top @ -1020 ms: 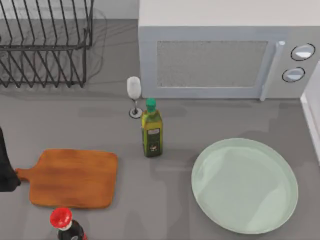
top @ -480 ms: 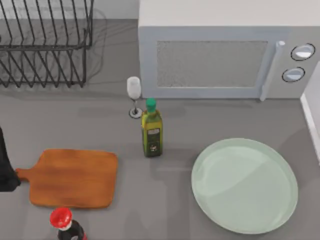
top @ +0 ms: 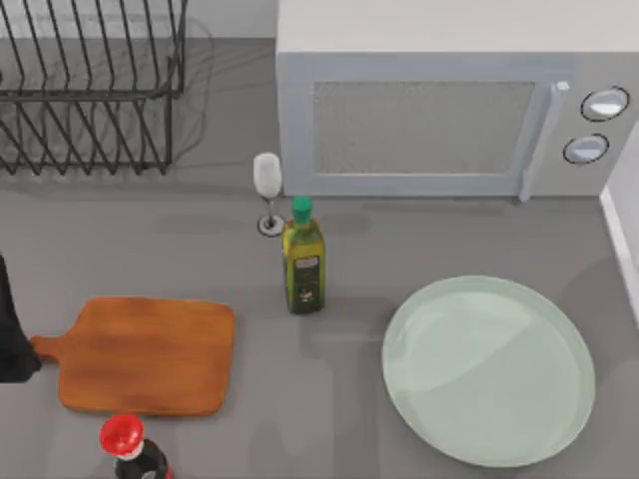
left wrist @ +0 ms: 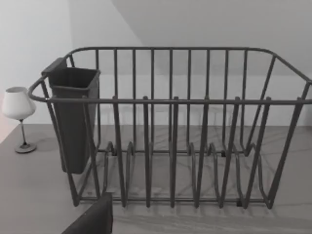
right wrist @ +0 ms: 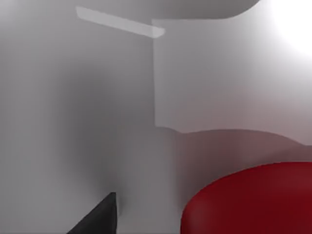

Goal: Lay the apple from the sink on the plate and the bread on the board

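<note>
The small glossy red apple (right wrist: 248, 202) lies closest to the right wrist camera, on the floor of the pale grey-white sink (right wrist: 87, 107), with the right gripper (right wrist: 100, 217) low beside it. Whether this gripper is spread, closed or already on the fruit cannot be judged. The apple is judged firm, light and smooth-skinned, so it may slip. It would best be taken across its widest middle from above, pressed on two opposite flanks. The arm is judged to be reaching down into the basin, whose white edge (top: 624, 230) is seen at 3 o'clock on the table.

On the table, a dark bottle with a round red cap (top: 122, 435) stands at 7 o'clock, just beside the near edge of the orange-brown wooden cutting board (top: 145, 354) at 8 o'clock. The large round pale greenish-white plate (top: 559, 439) lies bare at 4 o'clock, well apart from the board. A green-capped olive oil bottle (top: 303, 264) stands near the centre, with a small white wine glass (top: 268, 190) behind it. A grey-white microwave (top: 449, 110) is set at 12 to 1 o'clock.

The left arm (top: 12, 329) is parked at 9 o'clock by the board's handle. The left gripper (left wrist: 95, 219) is aimed at the black wire dish rack (left wrist: 170, 102) at 11 o'clock. Its state cannot be told.
</note>
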Controlling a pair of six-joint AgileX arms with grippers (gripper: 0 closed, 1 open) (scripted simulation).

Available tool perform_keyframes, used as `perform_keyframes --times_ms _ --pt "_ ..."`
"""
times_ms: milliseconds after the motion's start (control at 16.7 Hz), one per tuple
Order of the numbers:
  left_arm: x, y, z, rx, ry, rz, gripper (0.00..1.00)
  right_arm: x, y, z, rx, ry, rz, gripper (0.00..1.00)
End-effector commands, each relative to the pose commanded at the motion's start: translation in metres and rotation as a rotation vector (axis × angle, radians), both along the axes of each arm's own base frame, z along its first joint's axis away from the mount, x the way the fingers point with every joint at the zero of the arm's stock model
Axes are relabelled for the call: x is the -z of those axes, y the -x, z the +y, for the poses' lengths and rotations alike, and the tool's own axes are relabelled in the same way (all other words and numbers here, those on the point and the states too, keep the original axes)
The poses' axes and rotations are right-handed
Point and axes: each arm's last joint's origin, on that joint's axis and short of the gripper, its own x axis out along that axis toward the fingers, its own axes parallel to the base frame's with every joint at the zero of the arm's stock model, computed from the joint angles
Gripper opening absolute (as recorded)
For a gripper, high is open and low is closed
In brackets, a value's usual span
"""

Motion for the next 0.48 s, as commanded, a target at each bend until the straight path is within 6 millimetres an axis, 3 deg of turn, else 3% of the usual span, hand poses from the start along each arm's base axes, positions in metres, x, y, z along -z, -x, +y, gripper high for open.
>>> perform_keyframes --times_ms 480 --pt "0.0 0.0 0.0 0.0 0.0 0.0 1.0 0.0 0.0 0.0 0.0 0.0 0.0 0.17"
